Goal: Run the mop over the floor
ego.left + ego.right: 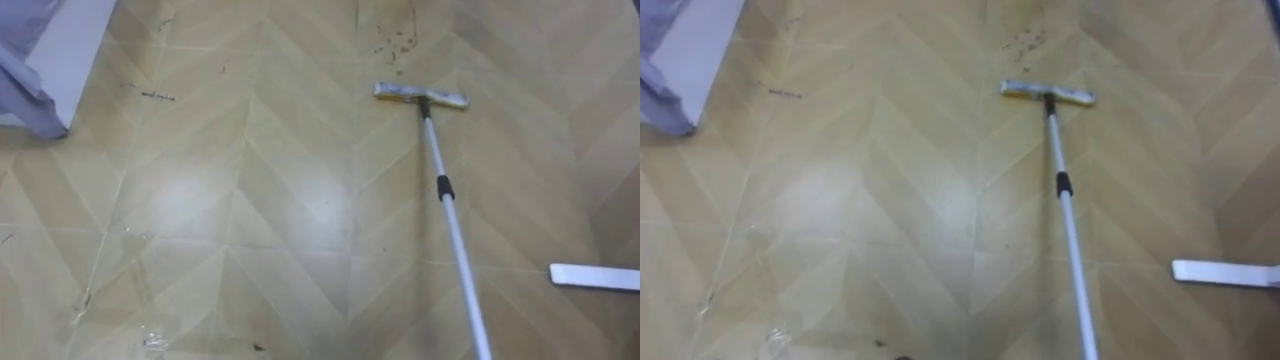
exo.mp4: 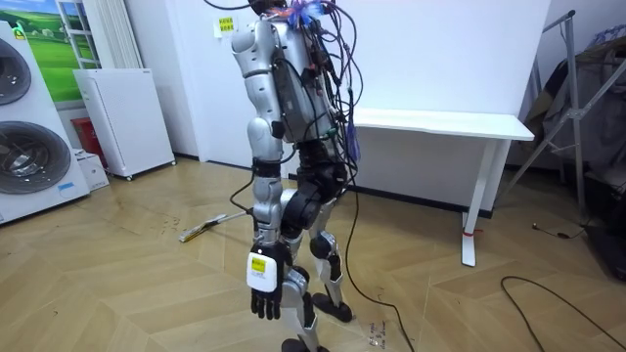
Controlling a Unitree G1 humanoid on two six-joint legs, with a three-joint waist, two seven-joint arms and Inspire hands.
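Your robot stands upright on a pale herringbone wood floor (image 2: 147, 284), its right side to a long white desk (image 2: 440, 122) against the wall. At the room view's left are a washing machine (image 2: 24, 117) and a low white cabinet (image 2: 122, 117).

The mop (image 1: 450, 220) stands aslant, its head on the floor ahead of the robot. In the eye views its white handle runs from the lower right up to the flat mop head (image 1: 420, 95), which sits crosswise at the far end. A black collar (image 1: 445, 187) rings the handle partway along.

Your left hand (image 2: 264, 284) hangs at the robot's side beside its leg. Its dark fingers are loose and pointing down, and it grips nothing. It is well apart from the mop, whose head lies to the room view's left of the legs.

Small dark specks (image 1: 395, 42) mark the floor just beyond the mop head.
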